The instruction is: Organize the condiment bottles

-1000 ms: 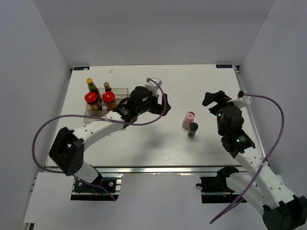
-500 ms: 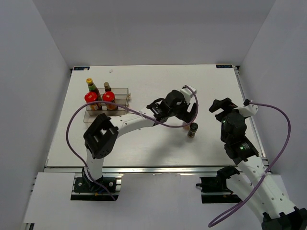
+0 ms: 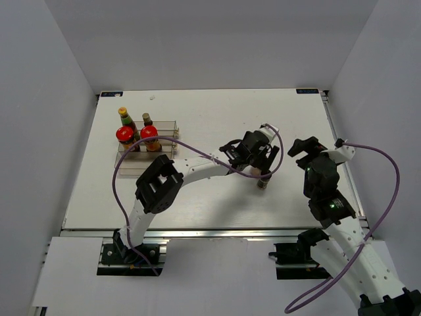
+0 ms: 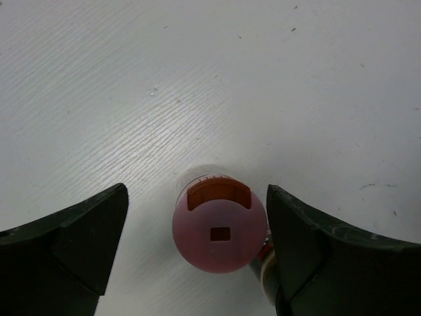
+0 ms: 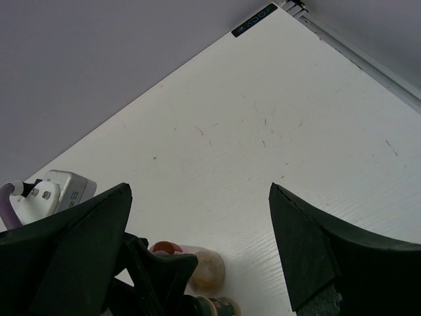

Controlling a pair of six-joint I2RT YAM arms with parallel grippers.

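Left gripper [image 4: 196, 197]: released, jaws wide, straddling pink-capped bottle [image 4: 220, 232]; no contact visible. Bottle upright, table centre-right. Dark-capped bottle [image 3: 262, 184] just beside it, near side. Right gripper [image 5: 198, 191]: released, empty, right of both. Red-lidded jars [image 3: 124, 135], yellow-capped bottle [image 3: 122, 113], slim bottle [image 3: 147, 119]: in clear rack [image 3: 168, 128], far left. Table-edge sticker [image 5: 253, 21]: text unreadable.

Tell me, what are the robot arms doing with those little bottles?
They are tidying bottles into a rack. Four bottles stand in it at the far left. The left arm reaches across with open jaws either side of the pink-capped bottle, not gripping it yet. A dark-capped bottle stands right beside that one. The right arm hangs nearby with open jaws, holding nothing.
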